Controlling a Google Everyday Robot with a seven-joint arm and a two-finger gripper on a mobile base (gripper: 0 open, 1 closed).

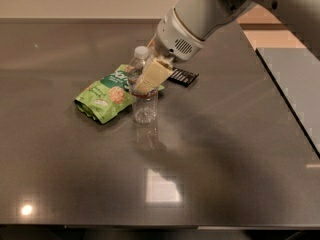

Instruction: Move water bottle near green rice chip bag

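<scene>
The water bottle [145, 109] stands upright on the dark table, its white cap just under the arm's wrist. My gripper [141, 87] comes down from the upper right and is opening around the bottle's middle. One cream finger [152, 75] crosses in front of the label band; the other is hidden behind the bottle. The green rice chip bag [106, 97] lies flat just left of the bottle, its right edge touching or almost touching the bottle's base.
A small black rectangular packet [183, 76] lies just behind and right of the bottle, under the arm. The dark table [225, 149] stretches to the front and right. A second grey surface [295, 79] stands across a gap at the far right.
</scene>
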